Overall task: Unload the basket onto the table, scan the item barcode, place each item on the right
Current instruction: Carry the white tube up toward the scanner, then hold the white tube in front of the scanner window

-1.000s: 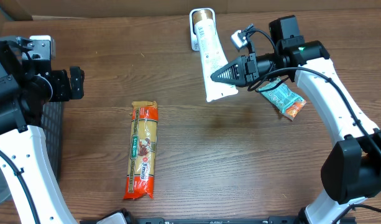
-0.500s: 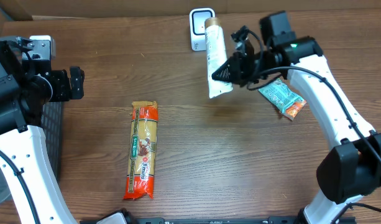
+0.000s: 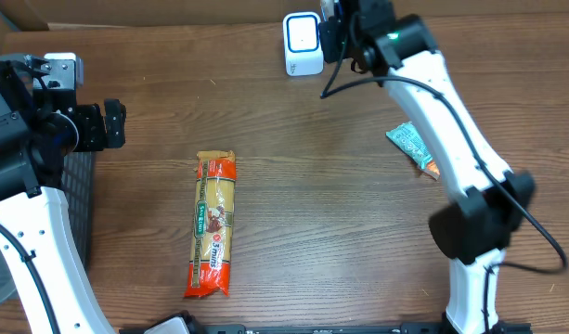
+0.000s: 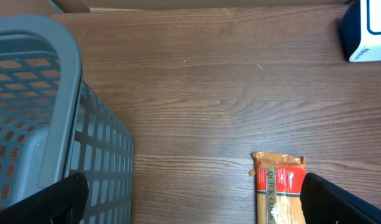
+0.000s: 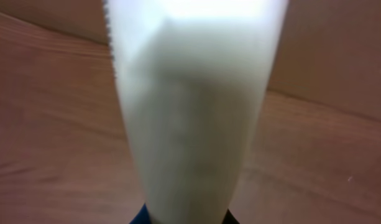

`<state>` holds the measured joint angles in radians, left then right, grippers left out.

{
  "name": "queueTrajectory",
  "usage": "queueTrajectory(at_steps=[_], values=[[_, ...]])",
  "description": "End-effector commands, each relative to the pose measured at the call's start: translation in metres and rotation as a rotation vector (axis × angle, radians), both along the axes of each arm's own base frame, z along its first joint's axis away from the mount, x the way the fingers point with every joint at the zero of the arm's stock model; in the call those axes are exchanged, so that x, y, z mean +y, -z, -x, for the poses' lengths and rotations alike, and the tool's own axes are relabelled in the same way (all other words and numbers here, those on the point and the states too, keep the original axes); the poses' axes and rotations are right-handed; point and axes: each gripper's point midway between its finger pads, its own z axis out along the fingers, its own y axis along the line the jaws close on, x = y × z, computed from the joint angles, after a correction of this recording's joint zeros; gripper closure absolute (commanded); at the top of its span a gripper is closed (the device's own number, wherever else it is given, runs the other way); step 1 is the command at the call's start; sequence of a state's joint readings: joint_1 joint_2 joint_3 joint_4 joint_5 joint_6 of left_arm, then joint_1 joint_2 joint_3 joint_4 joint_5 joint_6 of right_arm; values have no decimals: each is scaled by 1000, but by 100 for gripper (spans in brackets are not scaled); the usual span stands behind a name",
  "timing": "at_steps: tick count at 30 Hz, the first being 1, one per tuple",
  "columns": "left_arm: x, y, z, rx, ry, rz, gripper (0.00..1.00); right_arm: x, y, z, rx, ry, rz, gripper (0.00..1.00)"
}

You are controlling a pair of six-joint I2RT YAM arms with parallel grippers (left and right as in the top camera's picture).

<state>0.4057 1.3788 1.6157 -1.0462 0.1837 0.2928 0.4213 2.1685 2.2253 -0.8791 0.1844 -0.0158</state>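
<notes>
The item, a white tube (image 5: 190, 106), fills the right wrist view, blurred and standing up from the jaws. My right gripper (image 5: 185, 219) is shut on its lower end. In the overhead view the right gripper (image 3: 333, 32) is at the table's far edge, right beside the white and blue scanner (image 3: 303, 44), and the arm hides the tube there. The scanner (image 4: 367, 31) also shows at the top right of the left wrist view. My left gripper (image 4: 193, 208) is open and holds nothing, hovering at the left (image 3: 112, 125).
An orange pasta packet (image 3: 214, 223) lies left of centre, its top end by the left gripper's right finger (image 4: 280, 190). A teal snack packet (image 3: 416, 148) lies at the right. A grey basket (image 4: 41, 124) stands at the left edge.
The right arm has swung left and back, carrying the tube from in front of the scanner to directly beside it and turning it out of the overhead view. The left arm has not moved.
</notes>
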Motion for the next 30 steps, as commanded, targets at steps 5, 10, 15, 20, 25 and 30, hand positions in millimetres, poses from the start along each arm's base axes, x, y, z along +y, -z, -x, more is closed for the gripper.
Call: queueTrajectory(at_steps=[5, 10, 15, 20, 25, 30], values=[[-1, -6, -2, -15, 19, -13, 0, -7, 55, -45, -75, -138, 352, 96], [-1, -6, -2, -14, 19, -13, 0, -16, 85, -59, -72, -79, 424, 96], [-1, -6, -2, -15, 19, -13, 0, -27, 99, -64, -65, -35, 499, 96], [-1, -6, -2, -14, 19, -14, 0, -30, 115, -61, -33, -33, 528, 96], [-1, -6, -2, -15, 19, -13, 0, -18, 116, -57, -36, -52, 529, 97], [-1, -6, -2, -14, 19, -13, 0, -14, 121, -55, -24, -63, 536, 96]])
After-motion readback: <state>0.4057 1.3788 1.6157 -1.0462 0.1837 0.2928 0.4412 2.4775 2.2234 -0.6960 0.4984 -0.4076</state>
